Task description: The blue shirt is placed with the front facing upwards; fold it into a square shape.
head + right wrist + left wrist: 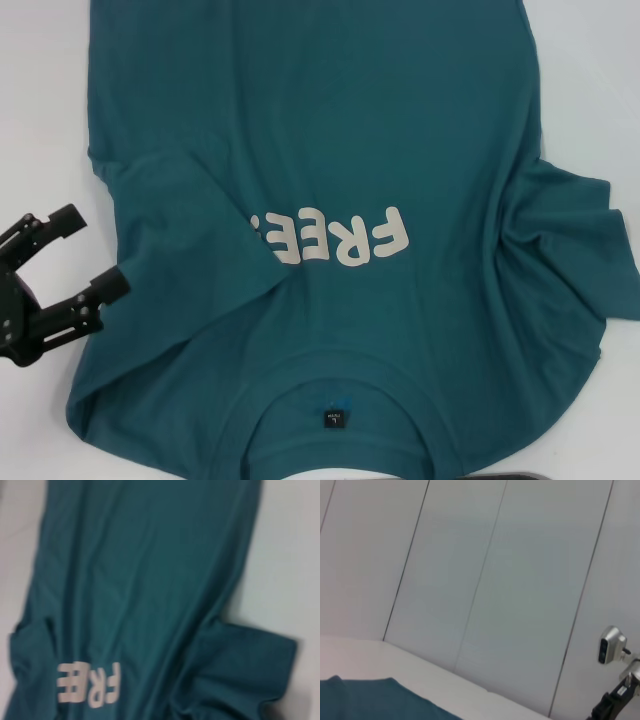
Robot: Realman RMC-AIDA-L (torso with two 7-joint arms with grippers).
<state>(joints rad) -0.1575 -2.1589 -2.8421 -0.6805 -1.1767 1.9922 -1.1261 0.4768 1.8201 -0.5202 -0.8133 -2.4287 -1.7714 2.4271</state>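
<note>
Left gripper [85,252] wide apart beside blue shirt [340,140], left sleeve seemingly folded inward.

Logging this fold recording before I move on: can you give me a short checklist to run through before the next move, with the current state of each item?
1. Front faces up: ok. The blue shirt shows its "FREE!" print.
2. Left sleeve folded in: ok. It lies over the body and covers the edge of the print.
3. Right sleeve folded in: not ok. It is spread out on the table, bunched where it joins the body.
4. Left gripper free of cloth: ok. Its fingers are open beside the shirt's edge, holding nothing.
5. Right gripper ready: cannot tell. It shows only at the edge of the left wrist view.
6. Hem end lying flat: cannot tell. It runs out of the head view.
</note>
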